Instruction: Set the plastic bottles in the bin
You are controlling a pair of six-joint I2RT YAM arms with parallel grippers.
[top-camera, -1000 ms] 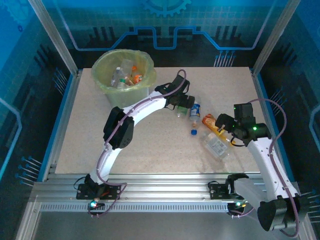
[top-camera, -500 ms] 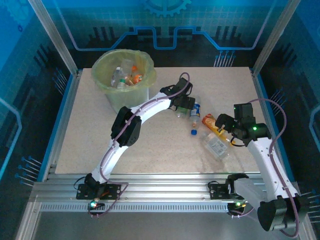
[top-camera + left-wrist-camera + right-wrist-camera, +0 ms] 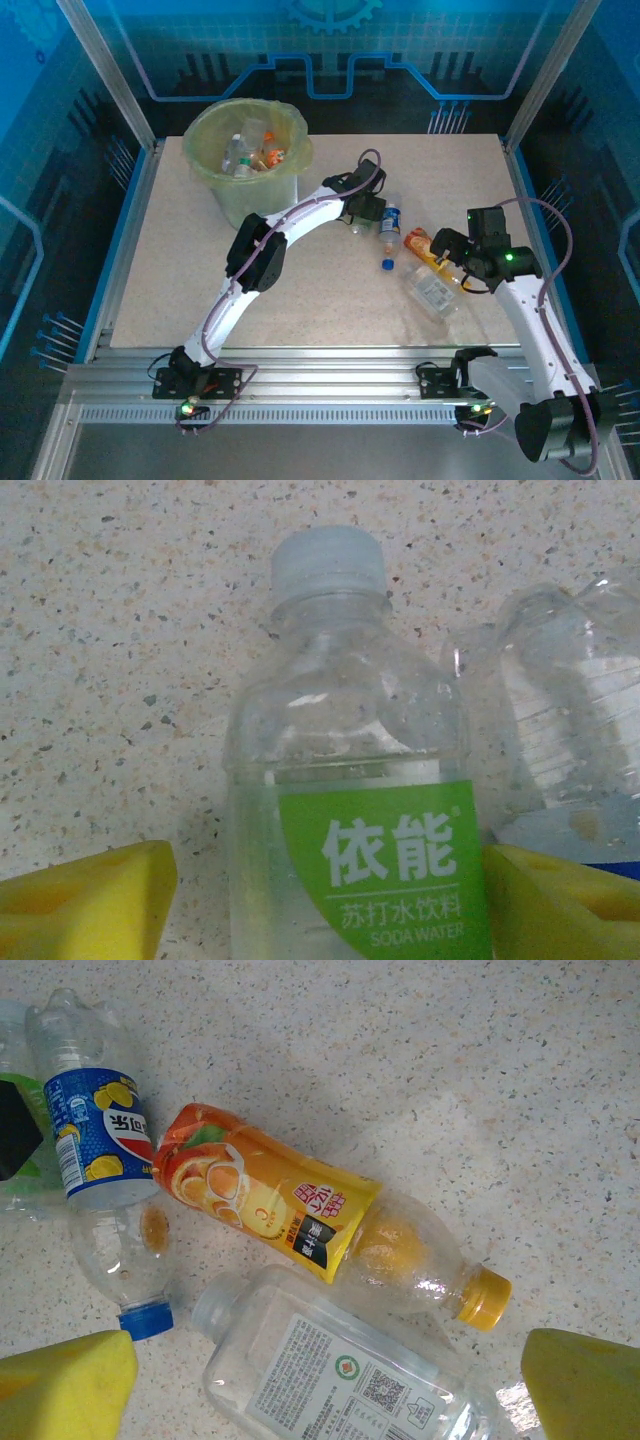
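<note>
A clear bottle with a green label lies on the table between my left gripper's yellow fingers. The right finger is at the label's edge and a gap remains on the left, so the jaws are open around it. Seen from above, the left gripper reaches down right of the bin, which holds several bottles. Beside it lies a blue-labelled bottle. My right gripper hangs open above a clear square bottle and an orange bottle.
The blue-labelled bottle touches the orange bottle's base, with its blue cap near my right gripper's left finger. The three bottles cluster at centre right of the speckled table. Metal frame posts ring the table.
The left arm has stretched out further and its elbow has shifted right. Its jaws have narrowed around the green-labelled bottle. The right arm has not moved.
</note>
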